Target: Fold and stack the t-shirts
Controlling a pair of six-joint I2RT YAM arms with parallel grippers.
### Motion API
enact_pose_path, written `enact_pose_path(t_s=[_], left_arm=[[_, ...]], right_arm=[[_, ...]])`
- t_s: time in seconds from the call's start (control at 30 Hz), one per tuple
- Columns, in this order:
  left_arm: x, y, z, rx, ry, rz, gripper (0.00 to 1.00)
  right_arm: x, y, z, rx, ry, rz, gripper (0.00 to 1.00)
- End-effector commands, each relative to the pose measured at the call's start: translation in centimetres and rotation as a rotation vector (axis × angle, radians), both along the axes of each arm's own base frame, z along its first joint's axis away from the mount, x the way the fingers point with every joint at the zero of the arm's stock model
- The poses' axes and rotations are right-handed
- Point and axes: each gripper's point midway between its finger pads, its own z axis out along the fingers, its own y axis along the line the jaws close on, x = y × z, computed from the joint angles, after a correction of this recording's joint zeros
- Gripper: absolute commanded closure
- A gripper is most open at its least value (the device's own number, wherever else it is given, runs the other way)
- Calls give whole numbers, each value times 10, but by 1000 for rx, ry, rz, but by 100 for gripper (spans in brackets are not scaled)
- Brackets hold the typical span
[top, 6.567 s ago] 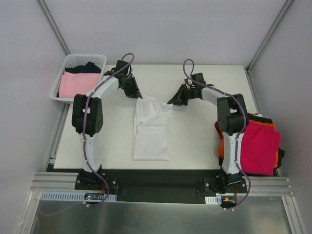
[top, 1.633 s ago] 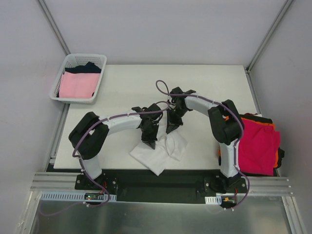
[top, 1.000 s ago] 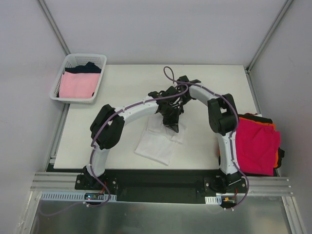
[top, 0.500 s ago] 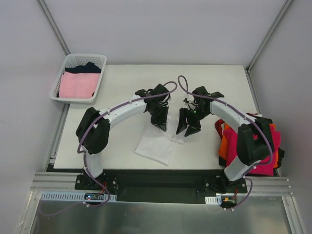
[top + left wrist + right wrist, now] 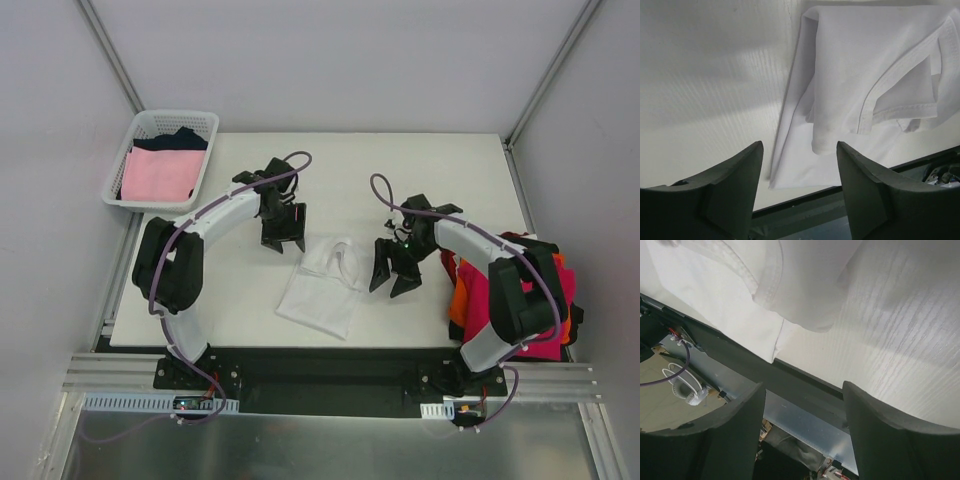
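T-shirt: soft white cloth, folded, collar flap loose.
Left gripper: its ten o'clock, fingers apart, empty.
Right gripper: three o'clock, fingers spread, empty.
Risk: loose flap unfolds when lifted.

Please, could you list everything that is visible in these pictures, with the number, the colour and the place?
white cloth t-shirt: one, white, folded, table centre, between the claws
white plastic lattice basket: one, white, at the table's far left corner
pale pink cloth shirt: one, pink, in the basket
dark cloth shirt: one, navy or black, in the basket behind the pink one
magenta-red cloth shirt: one, top of the pile at the table's right edge
orange cloth shirt: one, under the magenta-red one
white table: one
left claw: one, black, open
right claw: one, black, open
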Motion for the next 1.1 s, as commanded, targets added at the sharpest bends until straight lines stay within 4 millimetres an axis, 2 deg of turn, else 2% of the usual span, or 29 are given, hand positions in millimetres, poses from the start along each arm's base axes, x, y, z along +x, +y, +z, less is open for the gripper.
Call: enact_pose_path(t_s=[0.0, 0.1, 0.17, 0.23, 0.33, 0.53, 0.83, 1.07], left_arm=[[-5, -5, 6, -20, -2, -48, 35], [-4, -7, 5, -30, 3, -45, 34], [-4, -10, 4, -40, 10, -47, 45], [-5, -12, 4, -54, 20, -46, 61], [-5, -16, 1, -66, 36, -37, 67], [-2, -24, -7, -94, 57, -16, 66], [2, -36, -16, -130, 84, -15, 52], [-1, -46, -24, -135, 99, -23, 55]], right_arm=[[6, 1, -11, 5, -9, -3, 33], [14, 4, -17, 9, -16, -16, 34], [18, 6, -20, 12, -13, -19, 35], [24, 9, -23, 13, -11, -21, 37], [34, 12, -27, 14, -10, -25, 37], [44, 18, -32, 22, 0, -25, 38], [49, 21, -36, 22, 12, -30, 40], [47, 20, -37, 19, 19, -31, 43]])
